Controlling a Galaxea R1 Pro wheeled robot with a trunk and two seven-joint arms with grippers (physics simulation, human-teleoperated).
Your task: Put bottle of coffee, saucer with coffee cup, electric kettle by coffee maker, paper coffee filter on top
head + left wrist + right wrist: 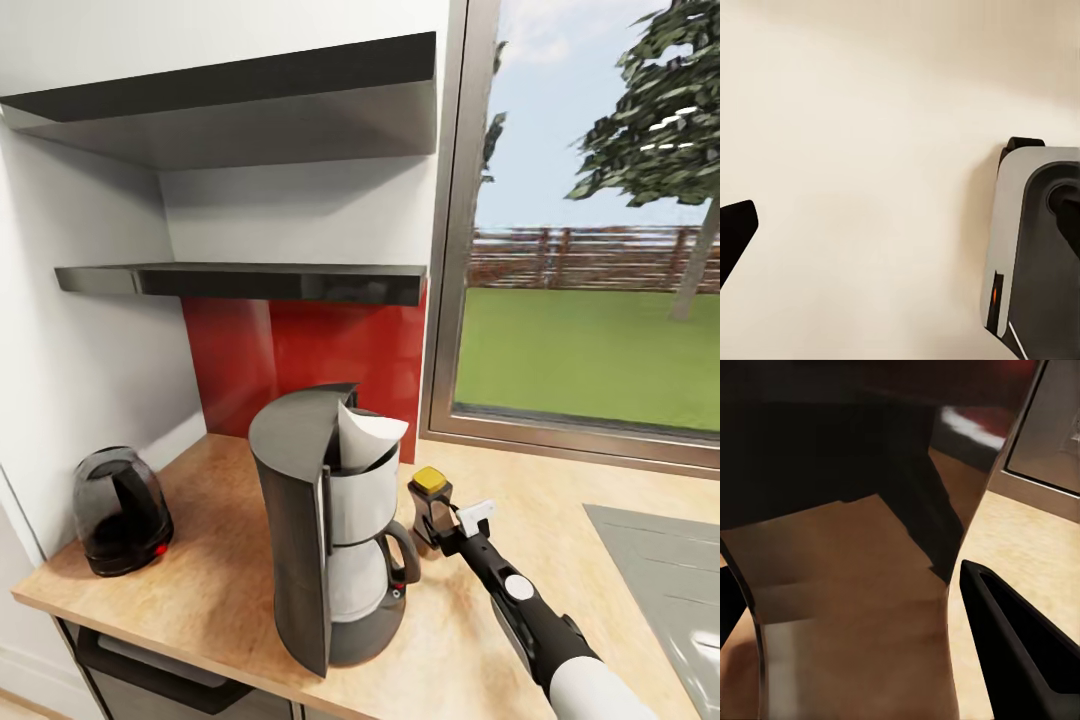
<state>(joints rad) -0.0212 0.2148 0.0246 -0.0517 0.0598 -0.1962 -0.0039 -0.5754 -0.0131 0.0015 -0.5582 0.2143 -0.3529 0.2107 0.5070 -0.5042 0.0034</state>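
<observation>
While the right arm reaches forward over the wooden bench, its right tool is open around the bottle of coffee, a small dark jar with a yellow cap that stands upright on the bench. In the right wrist view the bottle's glass body sits between the two dark fingers. Just to the left of that tool, close to the bottle, stands the coffee maker, with a white paper coffee filter sticking up out of its open top. Well beyond it to the left, near the wall, sits the dark electric kettle. Above and behind the tool hang two dark shelves. To its right lies a grey sink, below a window. The left tool shows one dark fingertip against a pale surface, beside a grey appliance; whether it is open or closed cannot be told.
</observation>
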